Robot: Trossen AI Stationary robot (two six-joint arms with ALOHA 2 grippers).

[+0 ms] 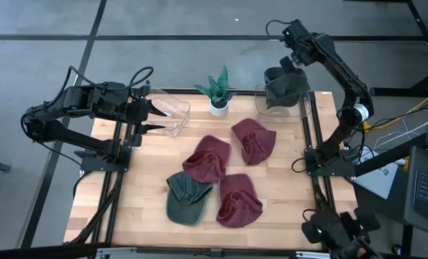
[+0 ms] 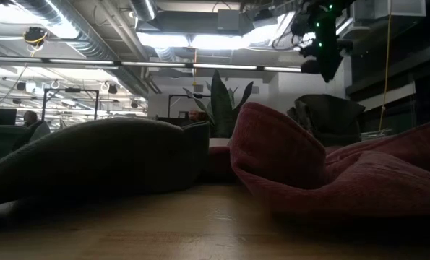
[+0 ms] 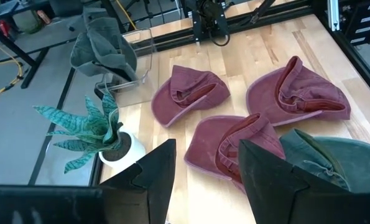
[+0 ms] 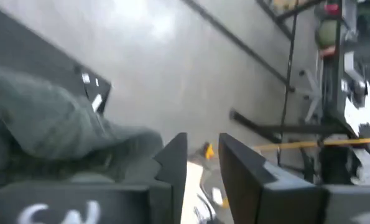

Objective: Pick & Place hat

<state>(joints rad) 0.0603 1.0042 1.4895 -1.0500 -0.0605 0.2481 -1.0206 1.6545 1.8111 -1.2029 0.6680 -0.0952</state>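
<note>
A dark green hat (image 1: 285,86) sits in a clear bin (image 1: 260,101) at the table's far right corner, bulging above its rim. It also shows in the left wrist view (image 3: 104,46) and the low view (image 2: 330,115). My right gripper (image 1: 294,61) is closing just above it (image 2: 323,68), with a narrow gap between the fingers (image 4: 203,174) and the hat (image 4: 48,124) beside one finger, apart from it. Three maroon hats (image 1: 253,140) (image 1: 208,158) (image 1: 239,200) and a second green hat (image 1: 186,198) lie on the table. My left gripper (image 1: 156,119) waits open (image 3: 206,180) at the far left.
A second clear bin (image 1: 174,119) stands at the far left, right in front of my left gripper. A small potted plant (image 1: 219,92) stands between the two bins at the far edge. Bare wood shows along the table's left and near sides.
</note>
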